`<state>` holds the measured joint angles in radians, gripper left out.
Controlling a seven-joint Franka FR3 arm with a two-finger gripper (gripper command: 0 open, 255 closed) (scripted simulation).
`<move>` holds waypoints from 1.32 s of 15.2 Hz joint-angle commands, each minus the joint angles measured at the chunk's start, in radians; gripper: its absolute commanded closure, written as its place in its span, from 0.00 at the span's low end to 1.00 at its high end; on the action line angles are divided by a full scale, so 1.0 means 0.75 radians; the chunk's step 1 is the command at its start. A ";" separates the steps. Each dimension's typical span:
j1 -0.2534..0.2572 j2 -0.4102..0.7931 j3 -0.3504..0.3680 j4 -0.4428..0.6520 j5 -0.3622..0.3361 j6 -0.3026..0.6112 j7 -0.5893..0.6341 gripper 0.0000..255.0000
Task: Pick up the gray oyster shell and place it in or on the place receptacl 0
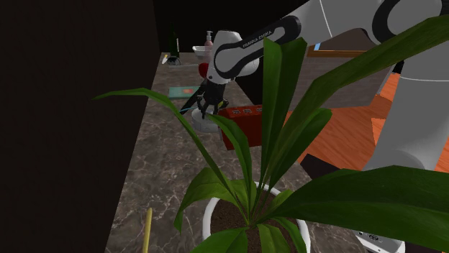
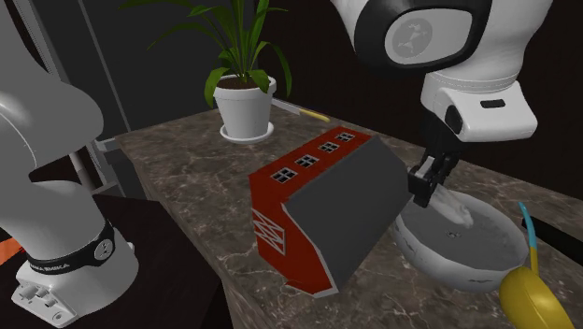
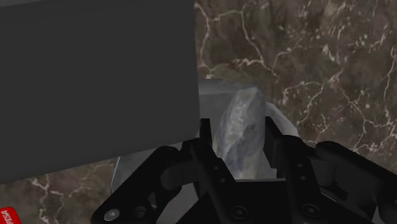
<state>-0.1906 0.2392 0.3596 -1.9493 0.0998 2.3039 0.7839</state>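
Shell point(image 3: 245, 114), grey and rough, is pinched between the two black fingers of the gripper point(image 3: 238, 139), which press on it from either side. From across the counter point(image 2: 187, 178) I see the gripper point(image 2: 425, 190) hanging over the far edge of a pale bowl point(image 2: 444, 273), with the shell reaching down inside the rim. I take the bowl for the place it belongs, so the job looks nearly done and only the letting go is left.

To do that well, I'd ease the hand down until the shell is close to the bowl's floor, then part the fingers slowly so it settles rather than drops and skids. The red box point(image 2: 280, 201) with its dark sloping roof stands just beside the bowl, so the hand should lift straight up afterwards, not swing sideways toward it. A yellow thing point(image 2: 528, 297) lies against the bowl's other side; best left alone.
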 commanded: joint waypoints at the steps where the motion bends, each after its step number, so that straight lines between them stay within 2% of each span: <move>1: 0.000 0.000 0.000 0.000 0.000 0.000 0.000 1.00; 2: 0.000 0.000 0.000 0.000 0.000 0.000 0.000 1.00; 3: 0.000 0.000 0.000 0.000 0.000 0.000 0.000 0.00; 8: 0.000 0.000 0.000 0.000 0.000 0.000 0.000 0.00; 12: -0.026 -0.097 0.001 0.050 0.033 -0.146 -0.022 0.00; 20: -0.025 -0.097 0.000 0.050 0.033 -0.146 -0.022 0.00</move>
